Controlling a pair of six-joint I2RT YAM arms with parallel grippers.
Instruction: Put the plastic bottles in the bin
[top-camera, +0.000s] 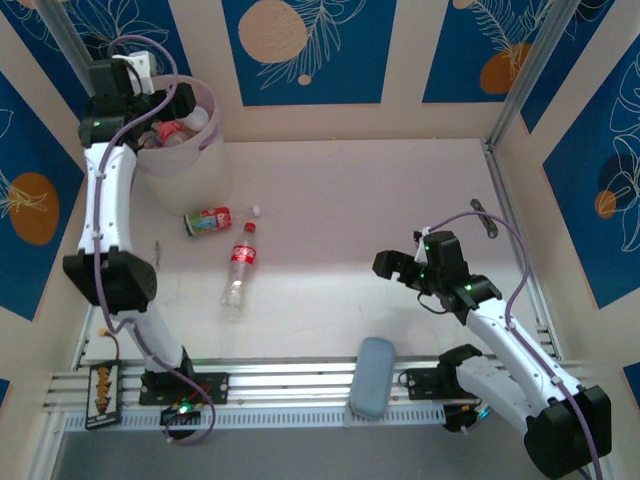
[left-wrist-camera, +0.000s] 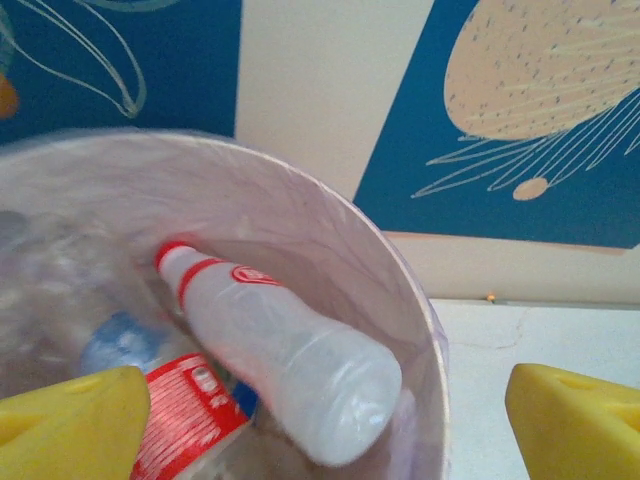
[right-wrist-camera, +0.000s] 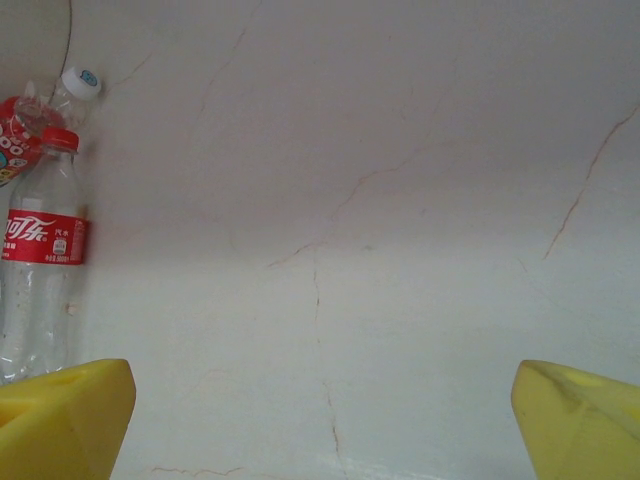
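Note:
My left gripper (top-camera: 163, 116) hangs open over the bin (top-camera: 192, 175), a pale translucent bucket at the back left. In the left wrist view a cloudy bottle with a red cap (left-wrist-camera: 285, 350) lies blurred inside the bin's wall (left-wrist-camera: 400, 275), below the wide-apart yellow fingertips (left-wrist-camera: 70, 425) and free of them. A red-labelled bottle (left-wrist-camera: 185, 410) lies beside it. On the table a crushed red-labelled bottle (top-camera: 208, 220) lies near the bin, and a clear red-capped one (top-camera: 240, 265) lies just in front of it. My right gripper (top-camera: 402, 278) stands open and empty to the right of them, with both bottles (right-wrist-camera: 40, 270) at its far left.
A grey-blue oblong pad (top-camera: 372, 375) rests on the rail at the near edge, between the arm bases. Patterned walls close in the table at the back and both sides. A metal post (top-camera: 520, 70) stands at the back right corner.

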